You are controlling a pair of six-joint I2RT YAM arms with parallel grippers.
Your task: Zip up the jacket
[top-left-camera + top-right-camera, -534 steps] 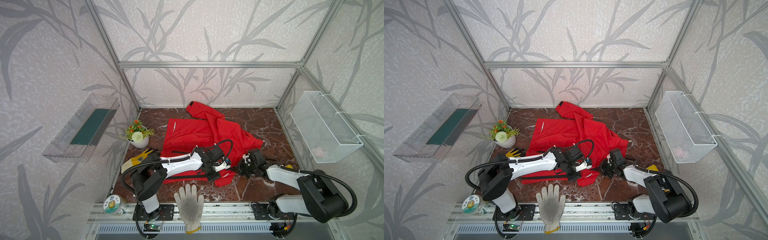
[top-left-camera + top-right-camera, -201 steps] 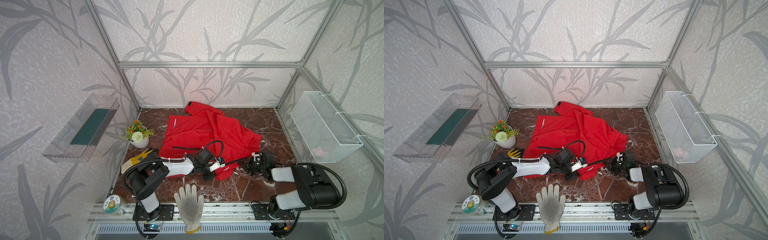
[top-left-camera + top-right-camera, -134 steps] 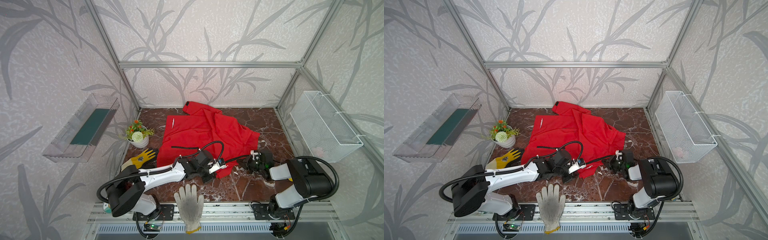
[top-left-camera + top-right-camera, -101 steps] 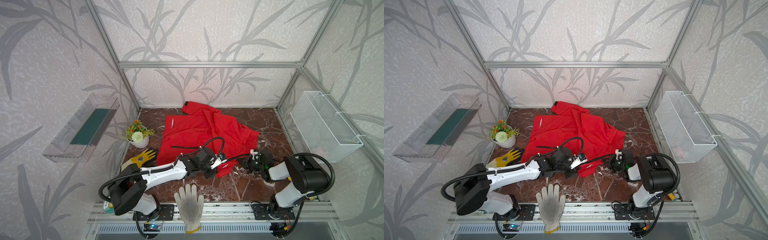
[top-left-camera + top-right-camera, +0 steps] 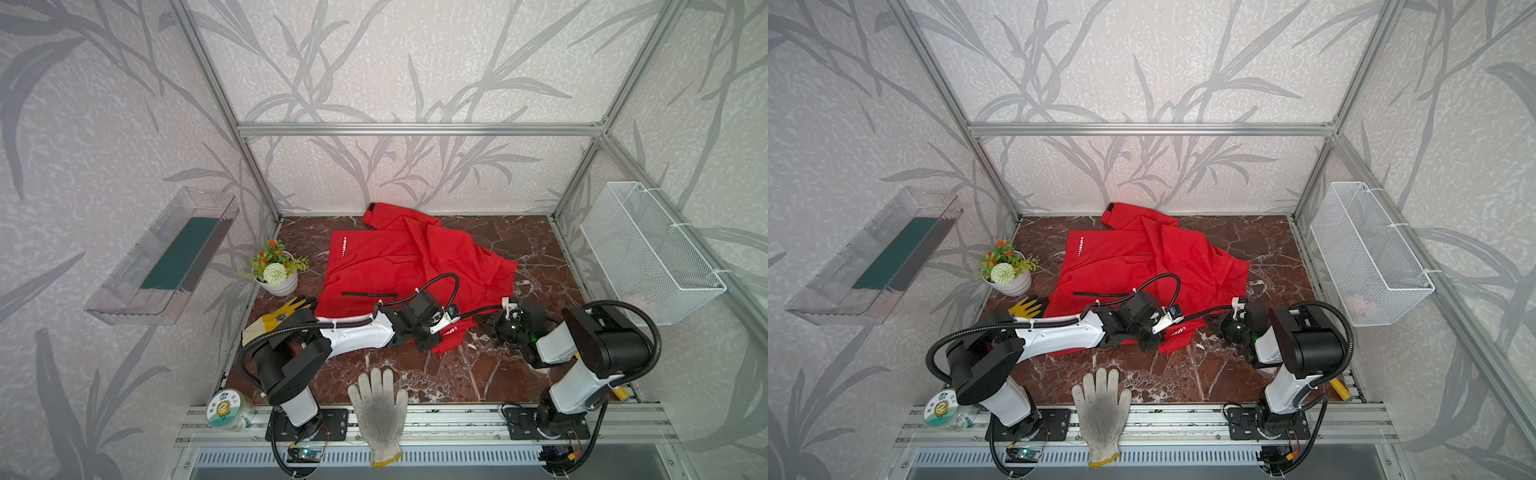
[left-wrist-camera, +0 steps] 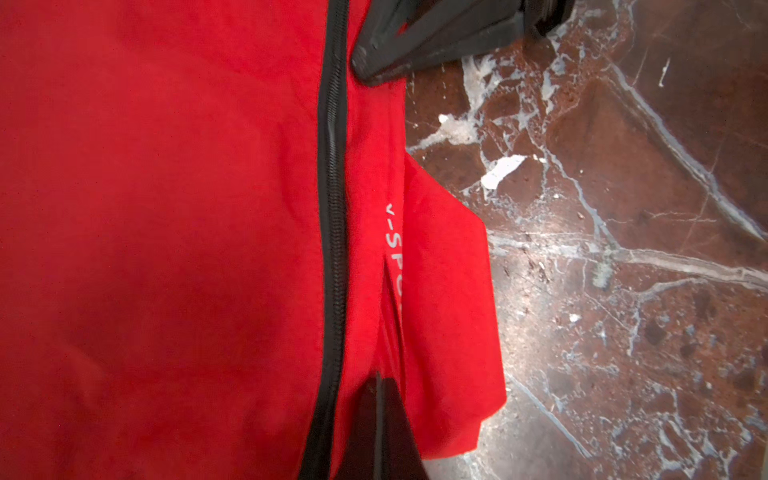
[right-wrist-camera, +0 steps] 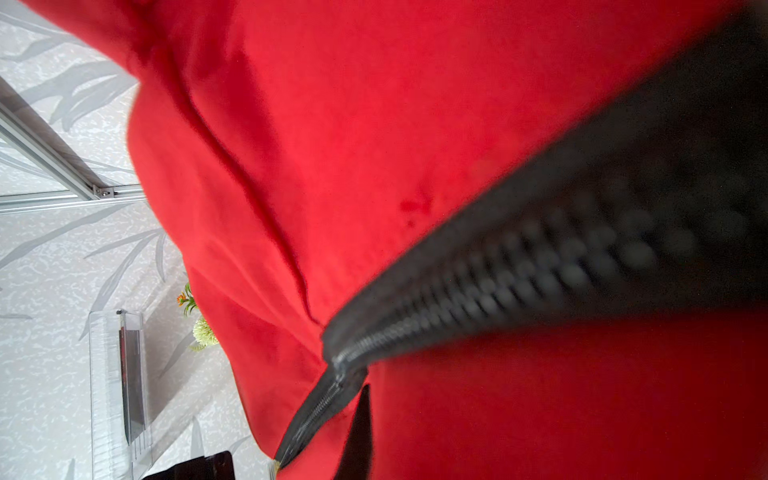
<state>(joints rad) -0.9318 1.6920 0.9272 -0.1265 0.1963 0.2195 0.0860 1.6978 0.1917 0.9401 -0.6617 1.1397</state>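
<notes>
The red jacket (image 5: 399,257) lies crumpled on the marble desk (image 5: 536,232), spread from the back toward the middle. The left jaws pinch a fold beside its black front zipper (image 6: 332,208). The right jaws clamp the fabric edge farther along that zipper.

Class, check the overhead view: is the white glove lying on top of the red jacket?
No, the white glove lies at the front edge of the table, clear of the jacket.

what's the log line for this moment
left gripper jaws shut on jacket | right gripper jaws shut on jacket | both beside front zipper
</notes>
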